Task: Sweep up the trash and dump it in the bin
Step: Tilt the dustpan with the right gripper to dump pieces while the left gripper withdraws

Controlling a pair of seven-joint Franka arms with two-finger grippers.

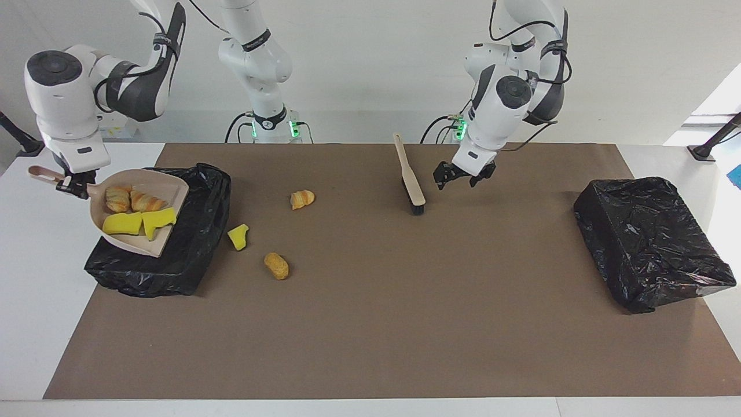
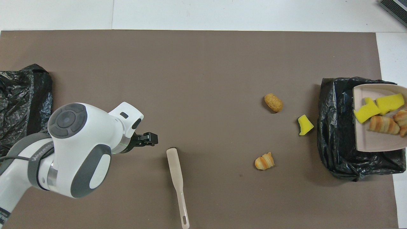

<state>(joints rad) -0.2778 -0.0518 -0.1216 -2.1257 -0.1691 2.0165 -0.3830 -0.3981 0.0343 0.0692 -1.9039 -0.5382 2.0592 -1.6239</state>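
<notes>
My right gripper [image 1: 74, 185] is shut on the handle of the beige dustpan [image 1: 149, 243], held tilted over the black bin [image 1: 173, 266] at the right arm's end. The pan holds two yellow sponge wedges [image 1: 139, 222] and two croissant-like lumps [image 1: 132, 200]. On the mat beside the bin lie a yellow wedge [image 1: 238, 237], a brown lump [image 1: 277, 265] and a croissant lump [image 1: 301, 199]. The beige brush [image 1: 408, 174] lies free on the mat. My left gripper [image 1: 463, 174] hangs open and empty beside it. The overhead view shows the dustpan [image 2: 365, 136], the bin [image 2: 337, 127], the brush [image 2: 176, 178] and the left gripper [image 2: 148, 139].
A second black bin [image 1: 648, 243] stands at the left arm's end, also in the overhead view [image 2: 22, 114]. A brown mat [image 1: 370, 324] covers the table between the bins.
</notes>
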